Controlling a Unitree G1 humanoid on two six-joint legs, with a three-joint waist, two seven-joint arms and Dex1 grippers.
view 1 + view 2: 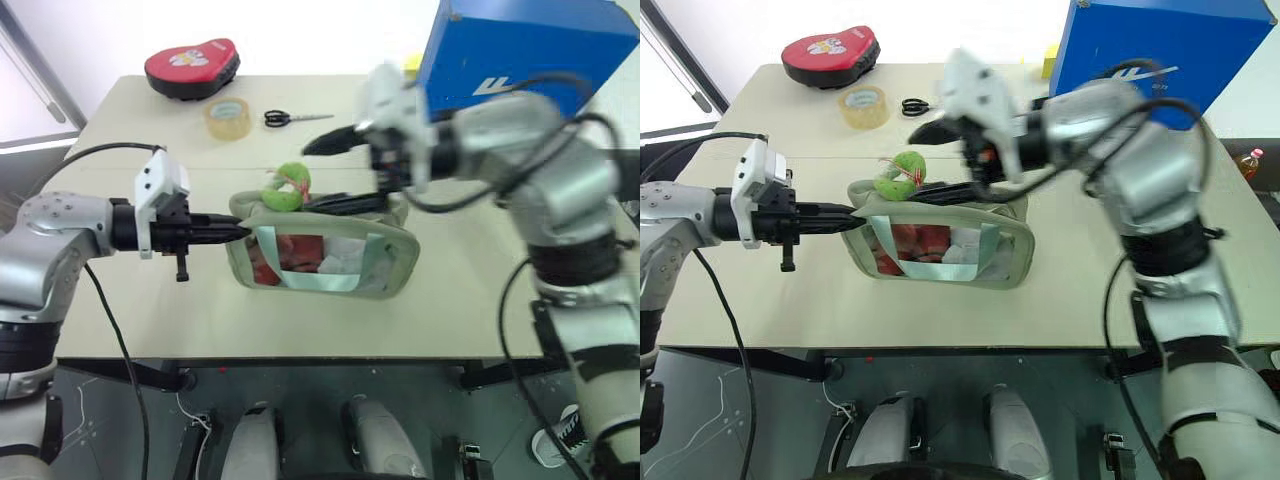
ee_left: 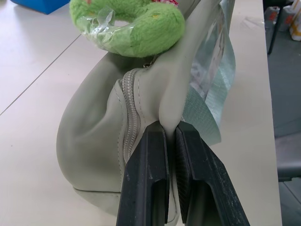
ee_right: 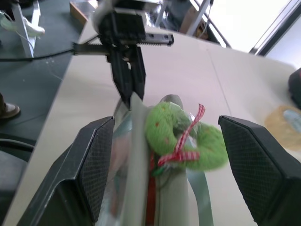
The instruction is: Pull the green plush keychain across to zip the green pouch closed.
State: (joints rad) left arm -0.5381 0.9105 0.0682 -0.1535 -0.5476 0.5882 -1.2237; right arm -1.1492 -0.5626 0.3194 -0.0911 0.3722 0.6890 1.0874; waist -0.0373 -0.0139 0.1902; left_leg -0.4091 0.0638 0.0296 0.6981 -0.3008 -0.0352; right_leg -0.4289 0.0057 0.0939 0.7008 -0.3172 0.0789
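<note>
The green pouch (image 1: 392,268) lies on the table with its clear window toward me and red and white contents inside. At its left end my left gripper (image 1: 238,231) is shut, pinching the pouch's fabric edge (image 2: 155,89) beside the zipper. The green plush keychain (image 1: 288,187), tied with a red checked ribbon, sits on top of the pouch near that left end. Reaching in from the right, my right gripper (image 1: 306,178) is open. One of its fingers (image 3: 96,162) stands on each side of the keychain (image 3: 183,139) without gripping it.
At the back of the table are a red heart-shaped case (image 1: 192,68), a roll of tape (image 1: 228,117) and black scissors (image 1: 290,119). A blue box (image 1: 530,50) stands at the back right with a small yellow block (image 1: 412,62) beside it.
</note>
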